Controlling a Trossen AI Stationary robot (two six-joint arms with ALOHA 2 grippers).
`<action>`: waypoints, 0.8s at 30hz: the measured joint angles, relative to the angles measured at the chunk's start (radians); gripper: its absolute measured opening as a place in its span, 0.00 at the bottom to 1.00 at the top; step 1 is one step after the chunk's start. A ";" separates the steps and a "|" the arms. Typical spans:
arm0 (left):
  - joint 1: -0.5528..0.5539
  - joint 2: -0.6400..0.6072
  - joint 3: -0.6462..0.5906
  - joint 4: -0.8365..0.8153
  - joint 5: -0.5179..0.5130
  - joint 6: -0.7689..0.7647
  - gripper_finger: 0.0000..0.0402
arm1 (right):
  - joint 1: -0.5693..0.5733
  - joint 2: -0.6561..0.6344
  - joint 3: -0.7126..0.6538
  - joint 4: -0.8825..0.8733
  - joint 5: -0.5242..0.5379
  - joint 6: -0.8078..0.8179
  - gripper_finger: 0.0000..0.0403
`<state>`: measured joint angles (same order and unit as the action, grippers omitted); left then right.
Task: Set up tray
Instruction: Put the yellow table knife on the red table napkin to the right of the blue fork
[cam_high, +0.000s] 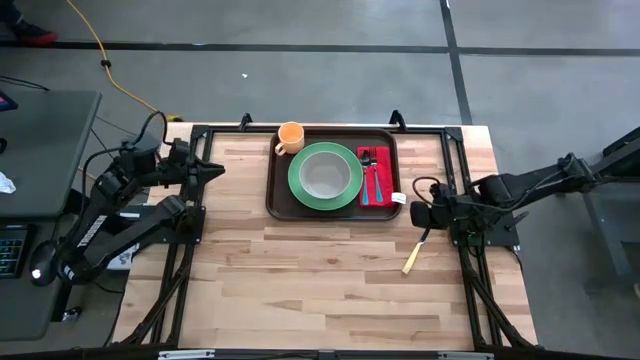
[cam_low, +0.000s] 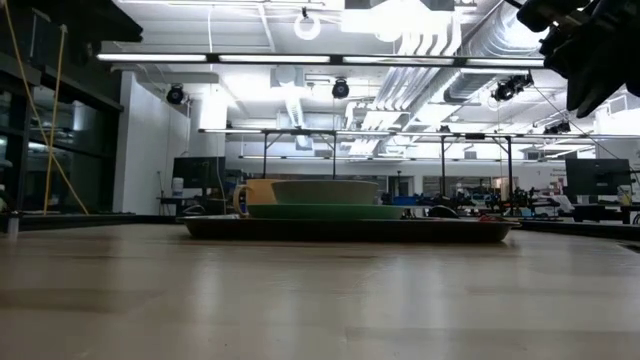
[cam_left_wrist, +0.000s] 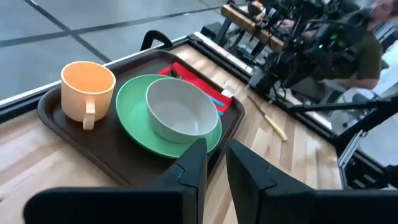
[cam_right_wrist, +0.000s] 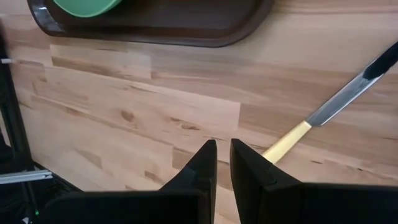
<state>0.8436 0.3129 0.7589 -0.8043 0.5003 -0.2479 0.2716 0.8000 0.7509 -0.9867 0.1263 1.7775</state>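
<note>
**Loaded tray at the far edge, a knife alone near the right arm**

The tray lies at the far middle of the wooden table, with its long side along the table's far edge. On it, the high view shows an orange mug in the far left corner, a green plate in the middle with a grey bowl inside it, and a red napkin on the right side. On the napkin lie a spoon and a fork.

The left wrist view gives what the high view does not: the handle of the mug faces toward this camera, and the bowl is empty. The low view shows only the stacked profile of tray, plate, bowl and mug, and hides the napkin almost fully.

A knife with a yellow handle lies on the bare table, right of the tray and apart from it. The right wrist view shows its blade and handle clearly, and also the rounded near edge of the tray.

The left gripper waits at the left side of the table, pointing toward the tray; its fingers are nearly together with a narrow gap and hold nothing. The right gripper hovers near the blade end of the knife; its fingers are also almost closed and empty.
</note>
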 joint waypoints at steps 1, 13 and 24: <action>0.000 -0.008 0.000 0.001 0.000 -0.009 0.23 | 0.000 0.001 0.000 0.001 0.002 0.000 0.06; 0.000 -0.050 -0.002 0.133 -0.065 -0.102 0.23 | -0.001 0.014 0.000 0.004 0.042 0.001 0.06; 0.000 -0.119 -0.205 0.462 0.000 -0.269 0.23 | -0.003 0.019 0.000 0.004 0.051 0.015 0.06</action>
<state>0.8436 0.1940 0.5537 -0.3419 0.4999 -0.5167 0.2684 0.8191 0.7509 -0.9826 0.1773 1.7923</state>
